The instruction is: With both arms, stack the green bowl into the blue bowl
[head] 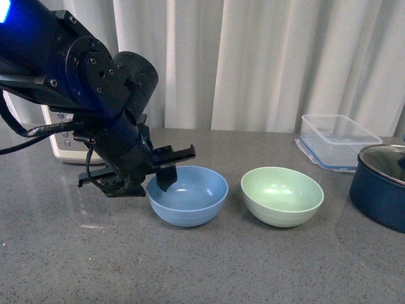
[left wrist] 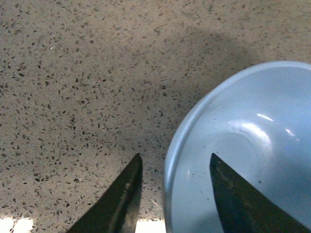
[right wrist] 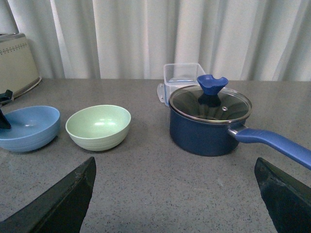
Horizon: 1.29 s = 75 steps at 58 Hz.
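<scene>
The left gripper (left wrist: 175, 158) straddles the rim of the blue bowl (left wrist: 252, 141), fingers apart; closing squarely should steady it. The right gripper (right wrist: 175, 165), fingers wide apart and empty, must reach the green bowl (right wrist: 98, 127).

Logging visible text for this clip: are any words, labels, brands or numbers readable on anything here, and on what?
No text can be read in any view.
The blue bowl, green bowl, pot and container show plain surfaces with no print.
The appliance shows only a dotted pattern; any marking on it is too small to read.
</scene>
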Each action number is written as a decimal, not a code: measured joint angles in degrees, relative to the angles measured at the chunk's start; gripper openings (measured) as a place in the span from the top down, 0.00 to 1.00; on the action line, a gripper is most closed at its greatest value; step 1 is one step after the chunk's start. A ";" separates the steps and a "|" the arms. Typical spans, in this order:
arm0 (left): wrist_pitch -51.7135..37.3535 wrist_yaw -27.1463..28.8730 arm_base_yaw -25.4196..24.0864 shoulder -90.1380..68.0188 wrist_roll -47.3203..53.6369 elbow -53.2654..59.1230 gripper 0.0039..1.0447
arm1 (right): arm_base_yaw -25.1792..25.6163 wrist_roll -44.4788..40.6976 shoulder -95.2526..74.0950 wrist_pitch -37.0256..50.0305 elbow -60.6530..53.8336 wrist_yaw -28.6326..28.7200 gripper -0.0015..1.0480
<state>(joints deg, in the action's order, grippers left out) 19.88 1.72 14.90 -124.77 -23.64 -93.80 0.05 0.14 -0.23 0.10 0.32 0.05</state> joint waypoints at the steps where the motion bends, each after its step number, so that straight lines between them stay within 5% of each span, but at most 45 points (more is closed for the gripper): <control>1: -0.17 -0.28 -0.04 0.44 0.02 0.24 0.56 | 0.00 0.00 0.00 0.00 0.00 0.00 0.10; 10: -4.17 -2.01 -0.55 6.73 1.46 4.48 0.34 | 0.00 0.00 0.00 0.00 0.00 0.00 0.10; 18: -17.86 -0.20 -1.90 19.87 3.76 14.95 0.12 | 0.00 0.00 0.00 0.00 0.00 0.00 0.10; 24: -42.73 8.68 -3.04 29.16 13.38 27.47 0.27 | 0.00 -0.02 0.00 0.00 0.00 0.00 0.10; 31: -60.52 8.13 -4.96 35.95 19.96 42.51 0.48 | 0.00 0.00 0.00 0.00 0.00 0.00 0.10; 48: -69.44 4.39 -8.22 46.56 22.71 65.22 0.97 | 0.00 -0.02 0.00 0.00 0.00 0.00 0.10; 75: -69.70 -1.42 -14.32 63.73 23.19 83.01 0.97 | 0.00 0.00 0.00 0.00 0.00 0.00 0.10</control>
<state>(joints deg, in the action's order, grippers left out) -49.82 0.30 0.58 -61.04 -0.45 -10.79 0.05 0.14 -0.23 0.10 0.32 0.05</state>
